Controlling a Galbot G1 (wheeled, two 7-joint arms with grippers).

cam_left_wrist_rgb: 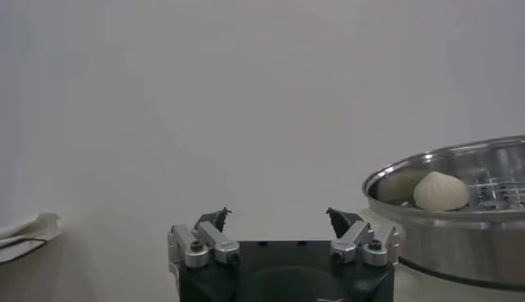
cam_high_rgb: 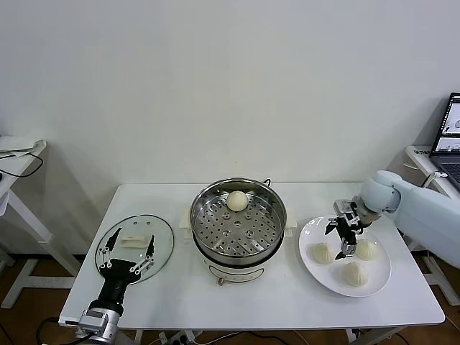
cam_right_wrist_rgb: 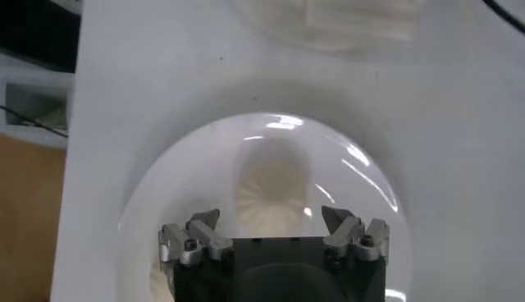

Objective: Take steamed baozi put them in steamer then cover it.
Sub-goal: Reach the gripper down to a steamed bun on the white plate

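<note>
The steamer (cam_high_rgb: 238, 228) stands mid-table with one baozi (cam_high_rgb: 237, 200) on its perforated tray; both show in the left wrist view, the steamer (cam_left_wrist_rgb: 459, 238) and the baozi (cam_left_wrist_rgb: 440, 191). Three more baozi (cam_high_rgb: 321, 252) lie on a white plate (cam_high_rgb: 310, 233) to the right. My right gripper (cam_high_rgb: 343, 238) is open and empty just above the plate, over one baozi (cam_right_wrist_rgb: 271, 193) that lies between its jaws in the right wrist view (cam_right_wrist_rgb: 271, 220). The glass cover (cam_high_rgb: 162, 231) with its white handle (cam_high_rgb: 135, 239) lies flat at the left. My left gripper (cam_high_rgb: 129, 250) is open and empty over it.
A laptop (cam_high_rgb: 449, 136) sits on a side table at the far right. Another small table with a cable (cam_high_rgb: 18, 154) stands at the far left. A white wall is behind the table.
</note>
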